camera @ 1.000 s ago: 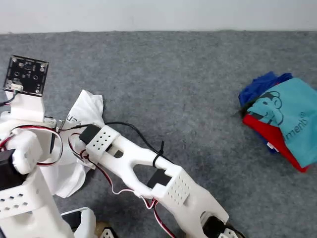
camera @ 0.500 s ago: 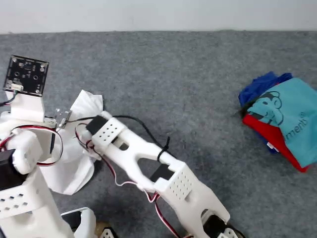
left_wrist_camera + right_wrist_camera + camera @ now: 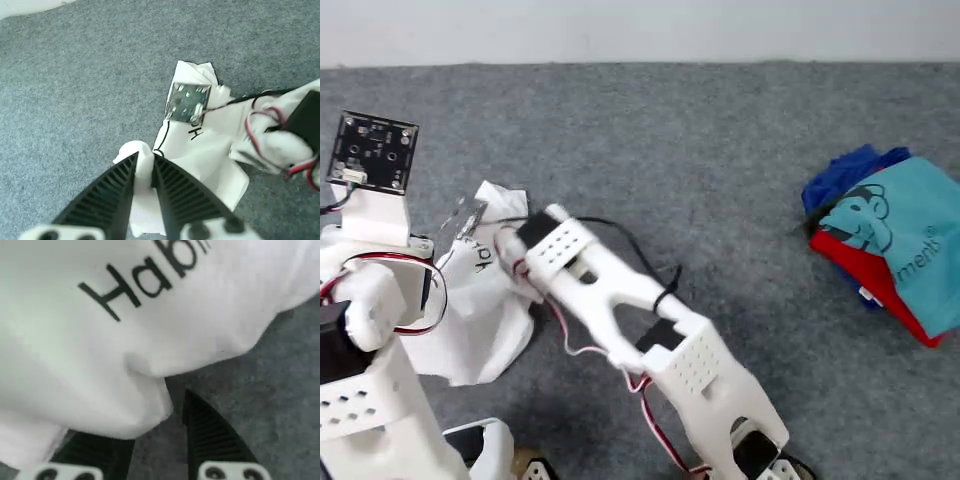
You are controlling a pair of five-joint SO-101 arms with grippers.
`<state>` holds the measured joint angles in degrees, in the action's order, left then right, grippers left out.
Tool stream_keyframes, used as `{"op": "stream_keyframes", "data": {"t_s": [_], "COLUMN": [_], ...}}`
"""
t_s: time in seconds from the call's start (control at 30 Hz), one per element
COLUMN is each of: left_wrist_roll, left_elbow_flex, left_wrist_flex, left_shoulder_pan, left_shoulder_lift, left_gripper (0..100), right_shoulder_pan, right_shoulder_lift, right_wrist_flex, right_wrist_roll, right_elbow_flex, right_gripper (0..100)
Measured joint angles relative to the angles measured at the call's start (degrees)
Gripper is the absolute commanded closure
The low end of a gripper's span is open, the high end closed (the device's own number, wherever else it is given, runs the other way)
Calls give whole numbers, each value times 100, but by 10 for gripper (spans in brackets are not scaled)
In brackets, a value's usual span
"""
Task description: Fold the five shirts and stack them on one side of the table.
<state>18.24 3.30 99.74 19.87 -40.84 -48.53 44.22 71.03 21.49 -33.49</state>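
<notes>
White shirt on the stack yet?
No, the white shirt lies crumpled on its own, well apart from the stack of coloured shirts.

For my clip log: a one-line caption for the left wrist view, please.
Left gripper pinches a fold of the white shirt on the grey table.

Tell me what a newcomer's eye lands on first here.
The crumpled white shirt on the left of the high view draws the eye first, with the left end effector shut on a fold of it and the right arm lying across it. Next comes the bright stack of folded shirts, teal on top, near the right edge.
</notes>
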Motion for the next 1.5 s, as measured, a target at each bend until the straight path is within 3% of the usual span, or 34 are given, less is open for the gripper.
{"op": "stream_keyframes", "data": {"t_s": [0.23,0.57,0.83,1.07,1.5], "left_wrist_roll": [0,0,0,0,-18], "left_elbow_flex": [0,0,26,422,888], "left_wrist_flex": [0,0,0,-9,-308], "left_shoulder_pan": [0,0,0,0,0], "left_shoulder_lift": [0,0,0,0,0], "left_gripper": [987,987,987,987,987], "right_shoulder_pan": [721,1002,659,273,141], "right_shoulder_lift": [-993,-1943,-1046,-475,-422], "right_wrist_flex": [774,2013,1116,413,255], "right_wrist_roll": [0,9,9,0,9], "right_elbow_flex": [0,18,536,545,0], "right_gripper": [882,876,873,712,751]}}
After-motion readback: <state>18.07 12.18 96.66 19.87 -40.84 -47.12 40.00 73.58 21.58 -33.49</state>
